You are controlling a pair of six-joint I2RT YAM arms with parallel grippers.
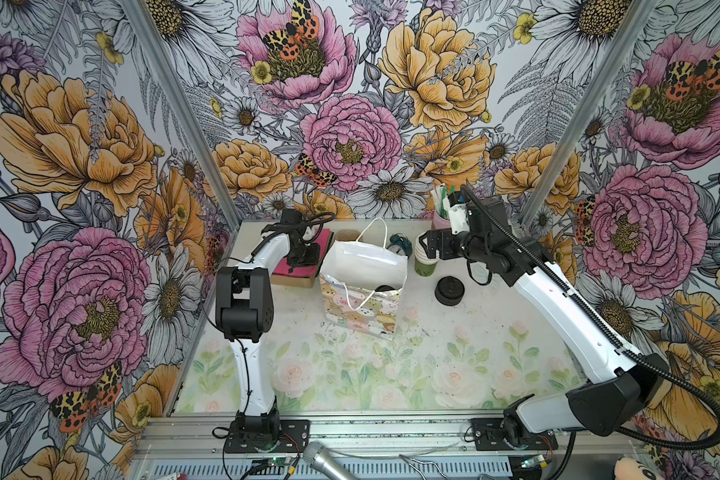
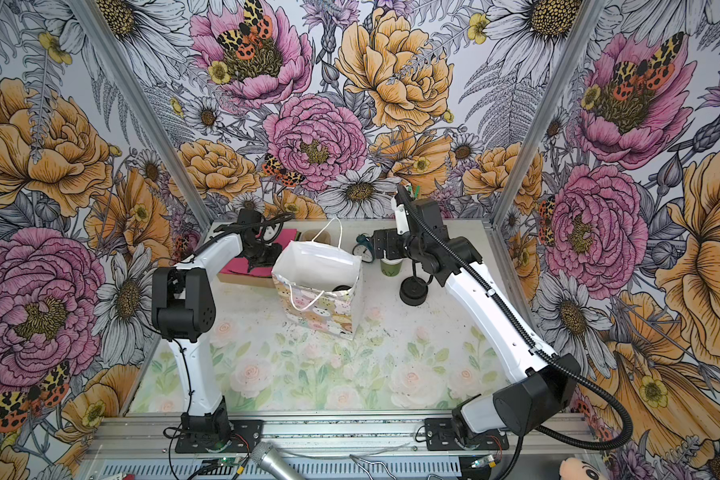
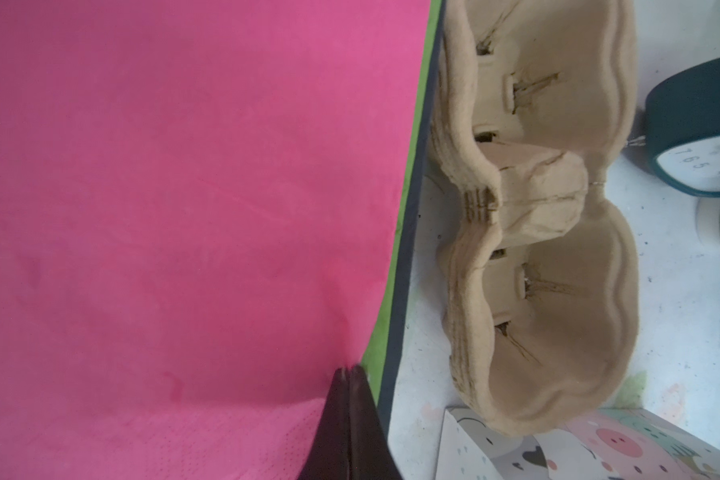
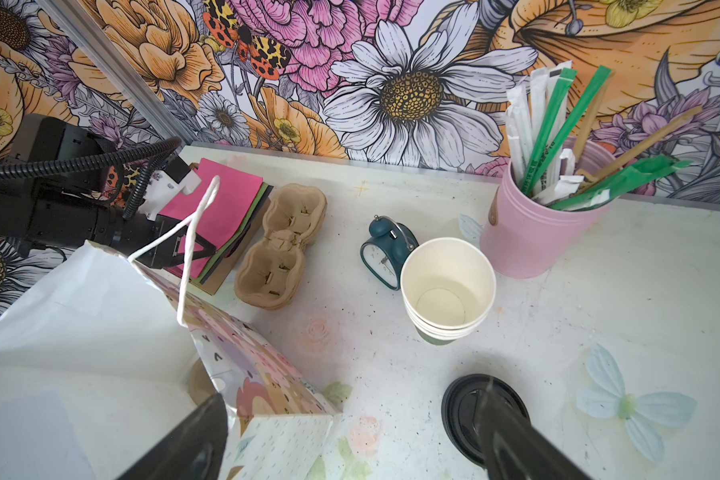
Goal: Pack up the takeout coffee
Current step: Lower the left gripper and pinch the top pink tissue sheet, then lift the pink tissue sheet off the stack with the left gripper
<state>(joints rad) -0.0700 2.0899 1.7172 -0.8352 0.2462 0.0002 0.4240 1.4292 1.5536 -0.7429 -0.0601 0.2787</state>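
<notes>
**Coffee seen inside the gift bag**

The takeout coffee is seen only as a black lid low inside the open gift bag, on the side nearer the right arm. Its cup is hidden by the bag's wall. The bag is stood upright near the middle of the table.

The left gripper is pressed together on the top pink napkin of a stack beside the bag, and the sheet is puckered toward the tips. A pulp cup carrier is laid just beside that stack.

The right gripper is spread wide with nothing between its fingers, and is held in the air near a stack of paper cups. A pile of black lids and an alarm clock are set close by.
</notes>
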